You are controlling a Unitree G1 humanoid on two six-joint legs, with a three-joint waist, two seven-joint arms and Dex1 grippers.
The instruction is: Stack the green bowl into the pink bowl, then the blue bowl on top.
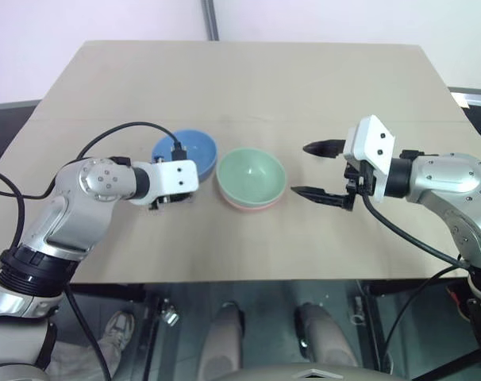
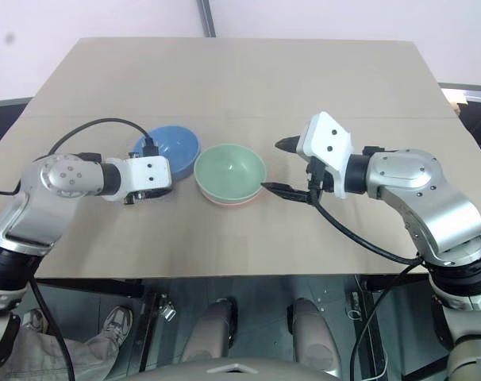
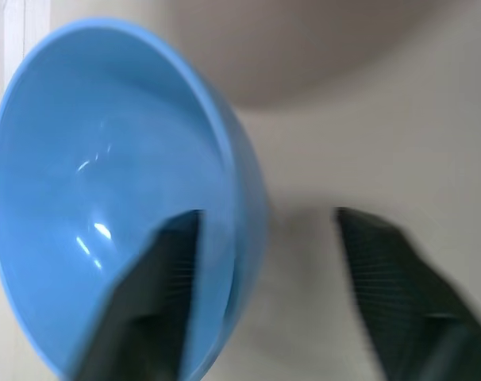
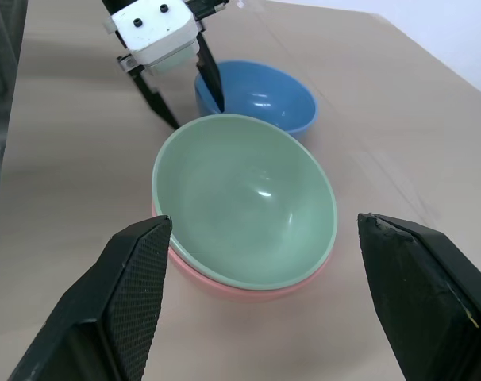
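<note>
Broadly, spreads across both head views as a tan table (image 1: 248,87), bare but for three bowls grouped near its middle, toward the near edge.

Next in size, the green bowl (image 1: 251,175): sits upright, nested inside the pink bowl (image 4: 225,284), hiding all of it but a thin salmon band of rim below the green one's own rim. Stands between the two grippers.

Just to the left of that pair and slightly farther back, the blue bowl (image 1: 194,143): rests upright on the table, close beside the green bowl, apart from the stack, not yet on top of it. Whether the two rims touch cannot be told.

Then the left gripper (image 3: 264,216): reaches down at the near side of the blue bowl, jaws parted and straddling its wall. One of the fingers (image 3: 165,270) hangs inside the bowl, the other outside over the table, with a visible gap between the outer one and the wall. Clamps on nothing.

On the other side, the right gripper (image 1: 301,169): hovers just right of the green bowl, pointing toward it, jaws spread wide and empty, touching neither bowl.

Smallest, a black cable (image 1: 121,131): arches above the left forearm and plugs in near the wrist.
</note>
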